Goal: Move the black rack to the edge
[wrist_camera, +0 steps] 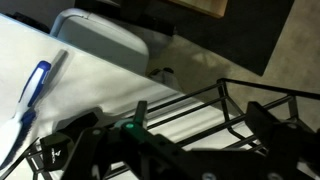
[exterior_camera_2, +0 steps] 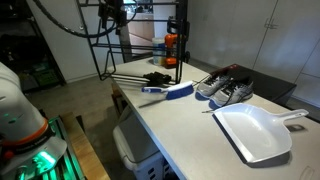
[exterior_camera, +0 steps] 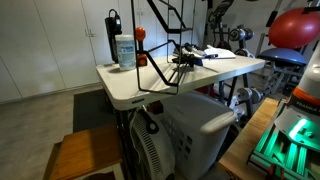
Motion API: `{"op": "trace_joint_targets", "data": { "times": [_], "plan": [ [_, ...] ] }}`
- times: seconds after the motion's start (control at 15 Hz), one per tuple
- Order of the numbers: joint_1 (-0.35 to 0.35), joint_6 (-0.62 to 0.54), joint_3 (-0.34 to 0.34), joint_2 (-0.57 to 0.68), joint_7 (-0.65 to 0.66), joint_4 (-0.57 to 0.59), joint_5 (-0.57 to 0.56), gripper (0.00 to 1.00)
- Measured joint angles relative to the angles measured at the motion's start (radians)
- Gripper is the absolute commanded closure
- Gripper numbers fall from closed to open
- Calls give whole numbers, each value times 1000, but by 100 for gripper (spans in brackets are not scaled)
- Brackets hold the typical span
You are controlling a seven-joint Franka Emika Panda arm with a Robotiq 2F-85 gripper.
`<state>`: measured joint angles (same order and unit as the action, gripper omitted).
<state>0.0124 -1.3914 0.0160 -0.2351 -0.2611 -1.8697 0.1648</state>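
End effector (wrist_camera: 170,155): we see it in the wrist view, at the lower border, and at the top of an exterior view. It is open, the dark fingers (wrist_camera: 72,150) stand wide apart and nothing is clamped between them.
Black rack (wrist_camera: 225,105): its thin wire rods run across just in front of the end effector. We cannot tell if they touch the fingers.
Rack position: in both exterior views the black rack (exterior_camera_2: 135,78) is on the desk (exterior_camera_2: 190,130), at the end where the jar is. In an exterior view its lower rods (exterior_camera: 158,78) reach down to the edge (exterior_camera: 200,84). We cannot tell if it stands fully upright.
Brush (exterior_camera_2: 172,92): blue and white, it lies flat on the desk just beside the rack.
Jar (exterior_camera: 125,50): white, near the corner of the desk, with a slim black bottle (exterior_camera: 112,28) behind it and an orange thing (exterior_camera: 140,33) beside it.
Shoes (exterior_camera_2: 225,88): a grey pair, farther along the desk.
Dustpan (exterior_camera_2: 255,135): white, well apart from the rack.
Below the desk: a white appliance (exterior_camera: 190,130).
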Motion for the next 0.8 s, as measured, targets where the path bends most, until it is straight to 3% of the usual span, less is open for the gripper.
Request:
{"op": "trace_joint_targets", "data": {
  "times": [0.8],
  "plan": [
    [1, -2, -10, -153, 10, -112, -94, 0]
  ]
}}
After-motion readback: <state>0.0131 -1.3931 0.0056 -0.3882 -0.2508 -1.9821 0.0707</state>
